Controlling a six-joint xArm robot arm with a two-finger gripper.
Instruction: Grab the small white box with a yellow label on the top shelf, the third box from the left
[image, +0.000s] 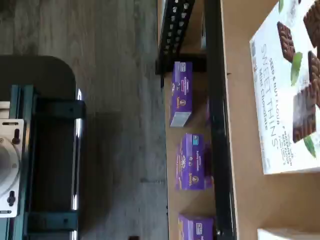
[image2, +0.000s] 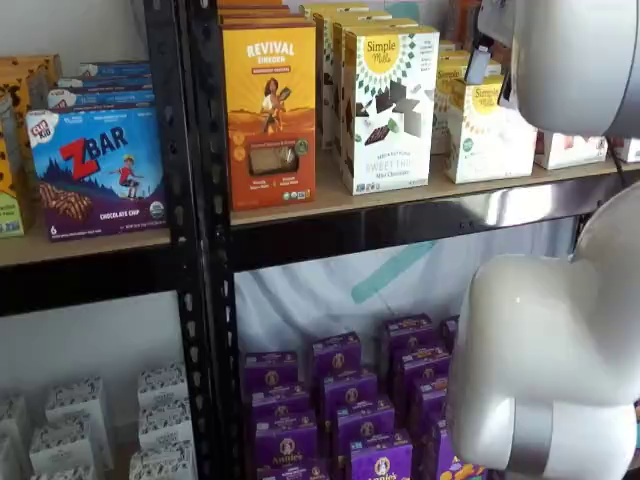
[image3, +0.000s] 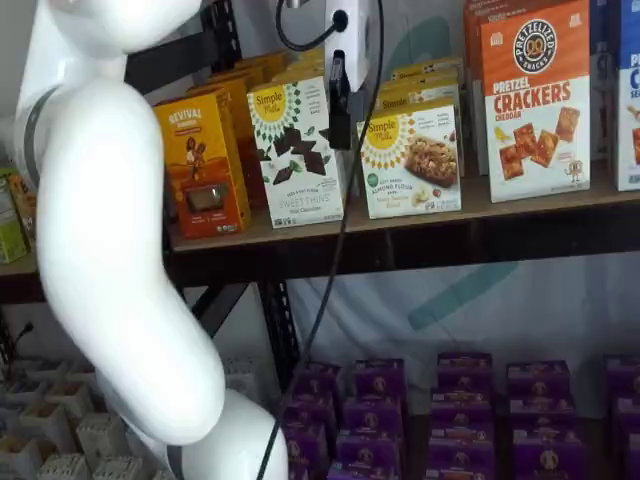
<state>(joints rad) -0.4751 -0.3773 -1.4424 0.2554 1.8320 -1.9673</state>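
Observation:
The small white box (image3: 410, 160) with a round yellow logo stands on the top shelf (image3: 400, 228), to the right of a taller white box; it also shows in a shelf view (image2: 487, 130). My gripper (image3: 340, 135) hangs in front of the shelf. Its white body is at the view's top edge, and a black finger points down over the gap between the two white boxes, just left of the small one. Only one side-on finger shows, so no gap can be judged. It holds nothing that I can see. The wrist view looks down on the shelf board (image: 240, 150).
The taller white Sweet Thins box (image3: 297, 150) stands left of the gripper and fills part of the wrist view (image: 290, 85). An orange Revival box (image2: 270, 100) is further left and an orange cracker box (image3: 537, 100) to the right. Purple boxes (image2: 340, 400) fill the lower shelf. The white arm (image3: 110, 250) blocks much.

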